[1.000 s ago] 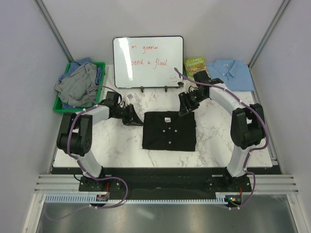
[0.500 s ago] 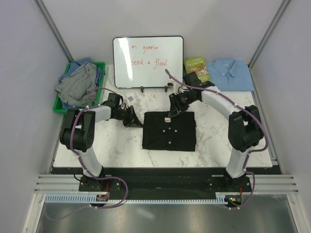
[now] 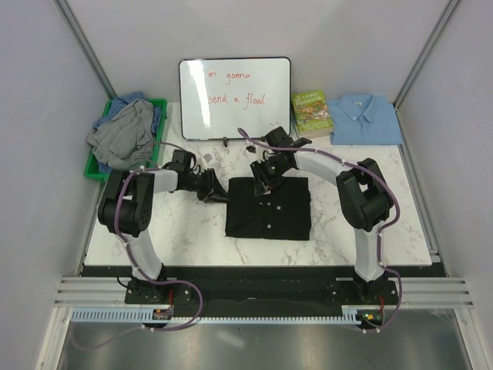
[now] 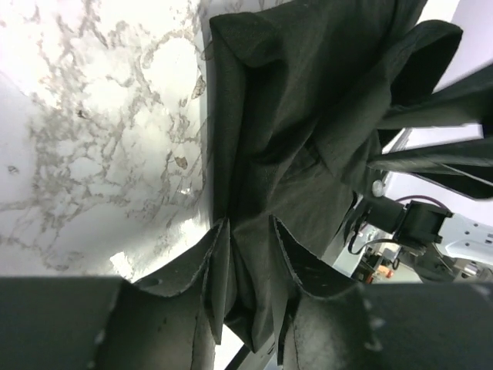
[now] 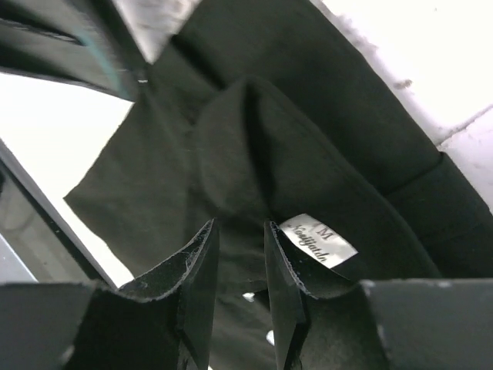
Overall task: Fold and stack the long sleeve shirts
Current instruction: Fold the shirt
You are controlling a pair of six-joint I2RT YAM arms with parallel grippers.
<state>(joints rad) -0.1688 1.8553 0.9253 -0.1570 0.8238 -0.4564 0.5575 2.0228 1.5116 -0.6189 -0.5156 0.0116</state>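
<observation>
Left gripper (image 4: 248,231) narrowly parted, black shirt (image 3: 268,208) fabric between its fingers, grip unclear; right gripper (image 5: 240,231) parted over shirt beside label (image 5: 317,240), top-view centre

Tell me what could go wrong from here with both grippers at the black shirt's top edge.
1. Fabric of the black shirt lies between the fingers of the left gripper. If that gripper pulls away before letting go fully, it could drag the neat fold open.
2. The right arm's purple cable loops close to the whiteboard and might snag its foot.
</observation>
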